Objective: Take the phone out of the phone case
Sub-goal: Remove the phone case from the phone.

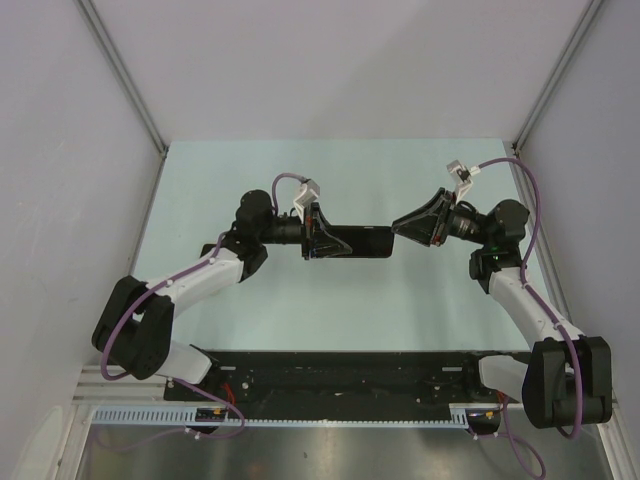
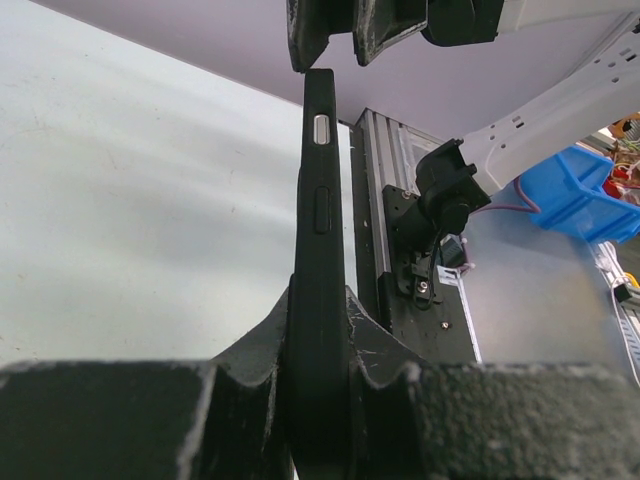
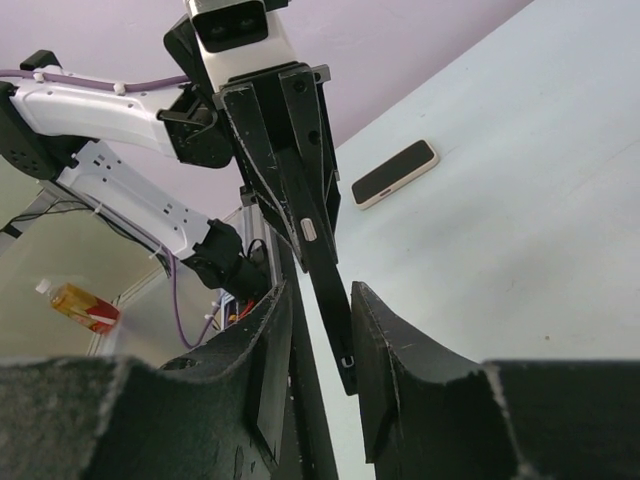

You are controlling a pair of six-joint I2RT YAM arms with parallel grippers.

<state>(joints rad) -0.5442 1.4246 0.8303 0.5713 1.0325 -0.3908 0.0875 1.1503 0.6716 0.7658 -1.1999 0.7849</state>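
Observation:
The black phone case hangs level above the table, seen edge-on with its side buttons in the left wrist view. My left gripper is shut on its left end. My right gripper stands open around the case's free end; the case lies against one finger, with a gap to the other. A phone with a light rim and dark screen lies flat on the table beyond the left gripper; the top view shows only part of it. Edge-on, I cannot tell whether anything is inside the case.
The pale green table is walled at the back and on both sides. A black rail with the arm bases runs along the near edge. A blue bin and a bottle sit off the table.

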